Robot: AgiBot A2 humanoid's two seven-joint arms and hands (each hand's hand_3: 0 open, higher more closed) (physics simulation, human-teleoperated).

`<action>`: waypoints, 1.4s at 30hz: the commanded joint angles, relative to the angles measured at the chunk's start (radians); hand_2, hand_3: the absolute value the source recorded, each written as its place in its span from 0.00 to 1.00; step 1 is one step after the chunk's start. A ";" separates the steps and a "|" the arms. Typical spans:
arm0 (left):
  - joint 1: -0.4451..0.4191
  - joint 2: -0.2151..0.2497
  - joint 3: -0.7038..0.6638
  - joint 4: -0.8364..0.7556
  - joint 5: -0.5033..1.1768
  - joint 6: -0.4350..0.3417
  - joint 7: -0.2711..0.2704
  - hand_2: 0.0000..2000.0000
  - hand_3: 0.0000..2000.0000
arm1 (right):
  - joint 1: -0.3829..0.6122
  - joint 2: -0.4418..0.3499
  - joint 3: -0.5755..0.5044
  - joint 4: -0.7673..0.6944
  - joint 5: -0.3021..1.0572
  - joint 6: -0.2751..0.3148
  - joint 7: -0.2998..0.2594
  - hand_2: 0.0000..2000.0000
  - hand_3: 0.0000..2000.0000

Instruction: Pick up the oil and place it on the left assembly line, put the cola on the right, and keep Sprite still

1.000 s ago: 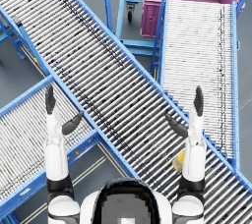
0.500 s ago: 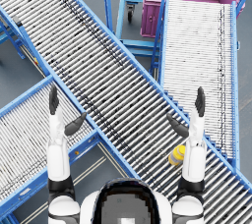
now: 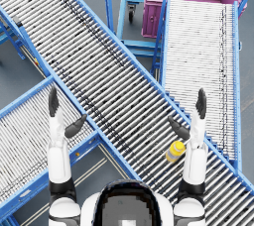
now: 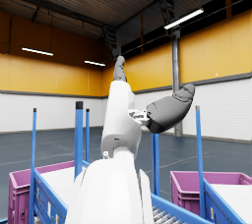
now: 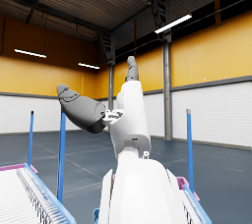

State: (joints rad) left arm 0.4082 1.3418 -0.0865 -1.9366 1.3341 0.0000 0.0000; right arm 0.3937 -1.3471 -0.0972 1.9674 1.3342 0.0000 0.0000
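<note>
Nothing placed yet: the oil bottle sits on the conveyor; your left hand and right hand spread wide, empty.

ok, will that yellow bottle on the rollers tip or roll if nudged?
The yellow bottle looks upright on ridged rollers, so a sideways nudge would probably tip it. Its body looks round, so once down it likely rolls. The right hand is open beside it.
</note>
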 commanded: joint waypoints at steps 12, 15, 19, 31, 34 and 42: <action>-0.008 0.010 -0.009 -0.009 0.000 0.000 0.000 0.00 0.00 | 0.017 -0.005 -0.005 -0.010 0.000 0.000 0.000 0.00 0.00; -0.014 0.013 -0.014 -0.007 0.000 0.000 0.000 0.00 0.00 | 0.031 -0.003 -0.013 -0.012 0.000 0.000 0.000 0.00 0.00; -0.014 0.016 -0.010 -0.003 0.000 0.000 0.000 0.00 0.00 | 0.047 -0.004 0.011 -0.020 0.000 0.000 0.000 0.00 0.00; -0.016 0.024 -0.001 -0.016 0.000 0.000 0.000 0.00 0.00 | 0.039 -0.012 0.011 -0.010 0.000 0.000 0.000 0.00 0.00; -0.016 0.026 -0.006 -0.015 0.000 0.000 0.000 0.00 0.00 | 0.030 -0.015 0.010 -0.012 0.000 0.000 0.000 0.00 0.00; -0.009 0.029 -0.014 -0.020 0.000 0.000 0.000 0.00 0.00 | 0.036 -0.019 0.020 -0.008 0.000 0.000 0.000 0.00 0.00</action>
State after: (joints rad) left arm 0.3825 1.3742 -0.0966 -1.9535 1.3340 0.0000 0.0000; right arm 0.4185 -1.3687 -0.0834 1.9590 1.3341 0.0000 0.0000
